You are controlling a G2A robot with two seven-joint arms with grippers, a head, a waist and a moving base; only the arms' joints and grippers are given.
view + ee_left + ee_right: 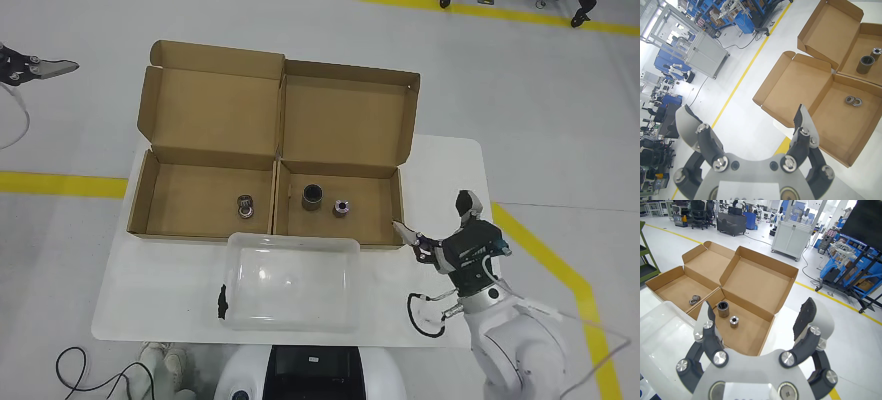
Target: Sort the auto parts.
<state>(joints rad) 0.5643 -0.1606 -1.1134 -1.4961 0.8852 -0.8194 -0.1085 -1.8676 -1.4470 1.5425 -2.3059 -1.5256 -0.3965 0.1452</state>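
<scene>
The right gripper [757,308] hangs spread wide and empty just off the outer side wall of the right cardboard box [768,330]. The left gripper [743,109] is likewise parted with nothing between its pads, out over the floor well away from the table.

Inside the right box a dark cylindrical sleeve [723,309] stands upright, with a shorter steel bushing [734,321] standing just beside it, not touching. In the left cardboard box [672,289] two roller bearings [694,299] lie touching each other. The clear plastic bin [664,321] in front of the boxes looks emptied, so the sorting seems largely done. A small dark item [222,298] lies at the bin's left edge, too small to identify.

All these parts look like solid metal: rigid, probably heavy for their bulk, and smooth enough to slip. The sleeve and bushing are best pinched across their round outer walls, low down and squarely. A bearing would be taken across its outer ring, not by the rollers.
</scene>
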